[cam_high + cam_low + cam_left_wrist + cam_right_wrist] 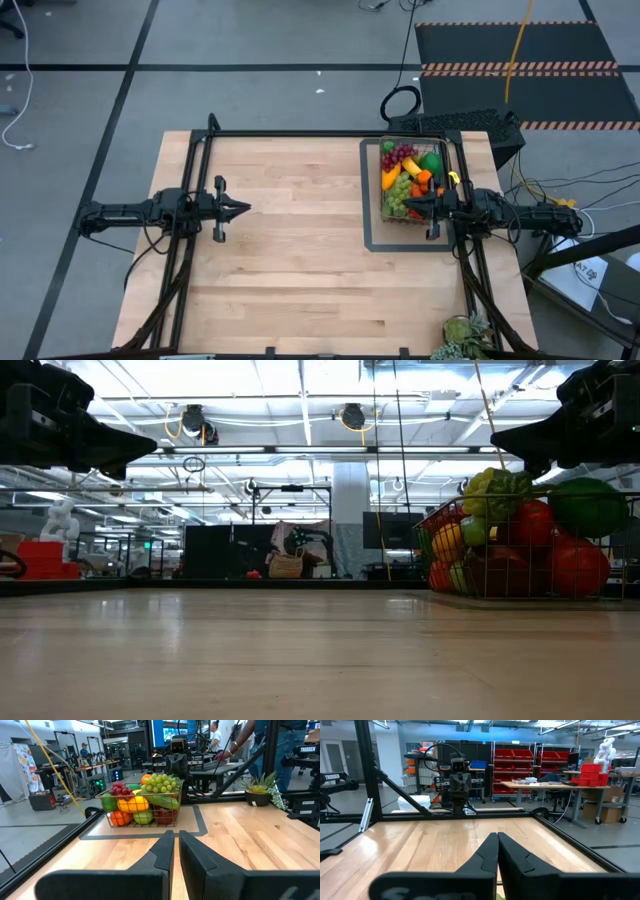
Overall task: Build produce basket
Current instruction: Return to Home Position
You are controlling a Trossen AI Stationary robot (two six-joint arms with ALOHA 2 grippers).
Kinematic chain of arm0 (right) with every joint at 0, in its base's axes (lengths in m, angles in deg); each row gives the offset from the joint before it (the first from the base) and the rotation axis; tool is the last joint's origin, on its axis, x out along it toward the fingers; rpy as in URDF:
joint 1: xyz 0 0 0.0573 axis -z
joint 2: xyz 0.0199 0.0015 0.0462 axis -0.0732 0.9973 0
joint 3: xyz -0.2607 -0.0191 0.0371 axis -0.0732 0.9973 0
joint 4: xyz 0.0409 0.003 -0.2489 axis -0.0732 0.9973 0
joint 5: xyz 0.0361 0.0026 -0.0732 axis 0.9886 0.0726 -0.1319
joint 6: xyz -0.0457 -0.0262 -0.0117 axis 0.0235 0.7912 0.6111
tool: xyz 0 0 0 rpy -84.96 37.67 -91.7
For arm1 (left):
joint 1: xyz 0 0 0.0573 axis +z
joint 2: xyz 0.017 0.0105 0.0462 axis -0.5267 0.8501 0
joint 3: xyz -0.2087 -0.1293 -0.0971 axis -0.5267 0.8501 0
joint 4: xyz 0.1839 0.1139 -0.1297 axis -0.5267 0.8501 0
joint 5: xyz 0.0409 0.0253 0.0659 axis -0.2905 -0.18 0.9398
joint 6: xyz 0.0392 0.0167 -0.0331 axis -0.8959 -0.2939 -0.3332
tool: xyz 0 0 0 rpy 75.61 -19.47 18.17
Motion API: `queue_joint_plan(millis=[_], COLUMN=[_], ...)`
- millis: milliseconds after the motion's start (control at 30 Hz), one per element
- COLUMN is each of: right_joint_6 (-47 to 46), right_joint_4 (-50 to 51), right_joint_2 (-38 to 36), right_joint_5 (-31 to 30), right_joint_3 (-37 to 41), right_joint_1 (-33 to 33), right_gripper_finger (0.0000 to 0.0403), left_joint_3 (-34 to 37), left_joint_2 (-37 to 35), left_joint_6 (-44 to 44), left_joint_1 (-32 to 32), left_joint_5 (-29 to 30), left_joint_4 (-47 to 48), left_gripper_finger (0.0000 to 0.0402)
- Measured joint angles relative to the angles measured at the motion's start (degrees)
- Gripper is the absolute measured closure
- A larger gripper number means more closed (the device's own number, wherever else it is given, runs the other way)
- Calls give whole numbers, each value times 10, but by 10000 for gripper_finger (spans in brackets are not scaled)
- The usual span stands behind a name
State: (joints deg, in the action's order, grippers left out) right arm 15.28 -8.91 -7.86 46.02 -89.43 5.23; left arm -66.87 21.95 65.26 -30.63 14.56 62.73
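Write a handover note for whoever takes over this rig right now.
Left gripper: shut, empty, over the table's left side.
Right gripper: shut, empty, above the wire basket, at the edge nearest its own arm.
The basket sits in the dark tray frame on the table's right side, heaped with produce; green grapes and red grapes are on top.
Done: no loose produce shows on the table.
To do: probably only drawing the right arm clear of the basket.

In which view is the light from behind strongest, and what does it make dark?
Low view: ceiling lamps shine toward the camera, so the left end effector and the right end effector show as dark silhouettes; the table carries a pale sheen. High view: even light, only faint shadows.
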Motion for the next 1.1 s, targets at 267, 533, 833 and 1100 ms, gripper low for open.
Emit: queue_joint_plan(millis=[267, 533, 833, 1100], right_joint_6=[1, -17, -32, -30], right_joint_4=[0, 0, 0, 0], right_joint_2=[0, 0, 0, 0], right_joint_5=[0, 17, 43, 63], right_joint_3=[0, 0, 0, 0], right_joint_1=[0, 0, 0, 0], right_gripper_finger=[403, 403, 403, 403], left_joint_3=[0, 0, 0, 0], left_joint_2=[0, 0, 0, 0], left_joint_6=[0, 0, 0, 0], left_joint_1=[0, 0, 0, 0], left_joint_5=[0, 0, 0, 0], left_joint_4=[0, 0, 0, 0], left_gripper_finger=[371, 371, 371, 371])
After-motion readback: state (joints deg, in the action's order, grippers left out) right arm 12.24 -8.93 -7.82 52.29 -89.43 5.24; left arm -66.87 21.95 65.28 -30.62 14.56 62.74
